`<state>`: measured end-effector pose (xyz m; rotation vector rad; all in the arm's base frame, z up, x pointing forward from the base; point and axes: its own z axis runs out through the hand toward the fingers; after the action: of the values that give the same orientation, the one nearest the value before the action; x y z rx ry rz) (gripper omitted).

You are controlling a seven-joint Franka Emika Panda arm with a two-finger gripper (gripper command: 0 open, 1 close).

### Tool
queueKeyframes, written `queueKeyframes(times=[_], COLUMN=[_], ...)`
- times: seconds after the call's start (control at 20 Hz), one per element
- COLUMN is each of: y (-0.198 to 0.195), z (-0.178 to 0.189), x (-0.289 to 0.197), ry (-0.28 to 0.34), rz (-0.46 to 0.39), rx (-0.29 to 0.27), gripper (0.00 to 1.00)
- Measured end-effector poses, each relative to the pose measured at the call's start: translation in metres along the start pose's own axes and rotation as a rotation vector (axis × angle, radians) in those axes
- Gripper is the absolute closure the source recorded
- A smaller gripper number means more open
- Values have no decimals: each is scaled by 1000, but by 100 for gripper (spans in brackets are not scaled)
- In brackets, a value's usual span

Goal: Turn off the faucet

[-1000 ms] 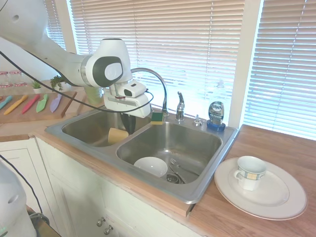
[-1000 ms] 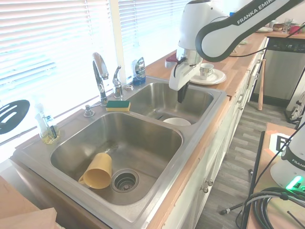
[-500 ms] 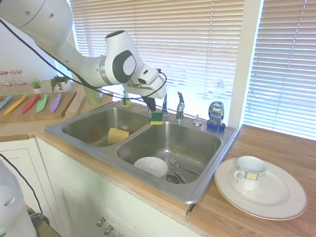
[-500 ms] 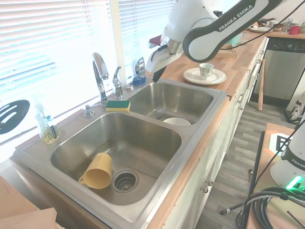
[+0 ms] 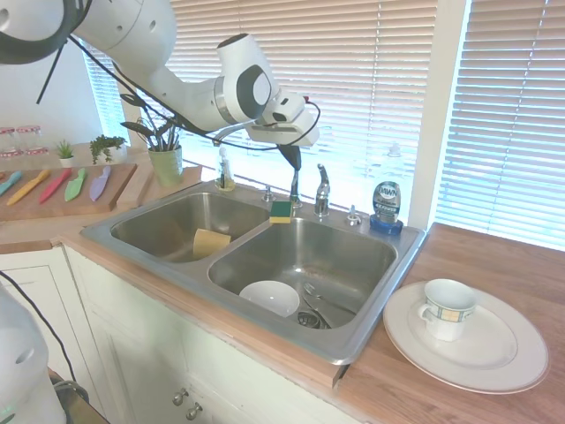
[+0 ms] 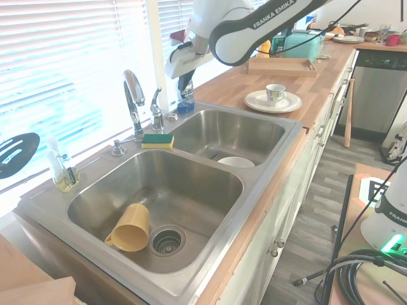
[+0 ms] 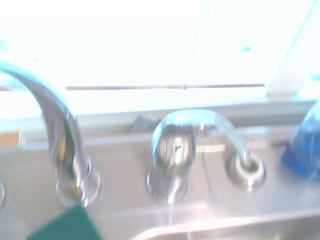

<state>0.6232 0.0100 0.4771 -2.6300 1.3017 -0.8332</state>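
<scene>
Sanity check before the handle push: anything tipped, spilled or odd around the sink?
One thing: the yellow cup lies on its side in the basin by the drain. The white bowl sits upright in the other basin. The sponge lies flat beside the faucet. No spill visible.

My first exterior camera faced the sink (image 5: 353, 340) from its front, blinds behind; my second looked along it from the opposite end. Both shared the faucet (image 5: 320, 191), which my wrist camera saw close and blurred.

Sunlit window blinds (image 5: 353, 79); wooden countertop (image 5: 459, 256); white cabinets (image 5: 132, 344); grey floor (image 6: 318, 222).
</scene>
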Motion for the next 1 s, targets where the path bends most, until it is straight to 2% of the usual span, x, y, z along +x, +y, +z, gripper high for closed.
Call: queueKeyframes(times=[0.2, 0.55, 1.0], y=[-18, -44, -59], z=[14, 62, 65], x=[23, 50, 62], ry=[1, -25, -21], rz=[14, 33, 24], rx=[-13, -27, -9], gripper=[100, 100, 100])
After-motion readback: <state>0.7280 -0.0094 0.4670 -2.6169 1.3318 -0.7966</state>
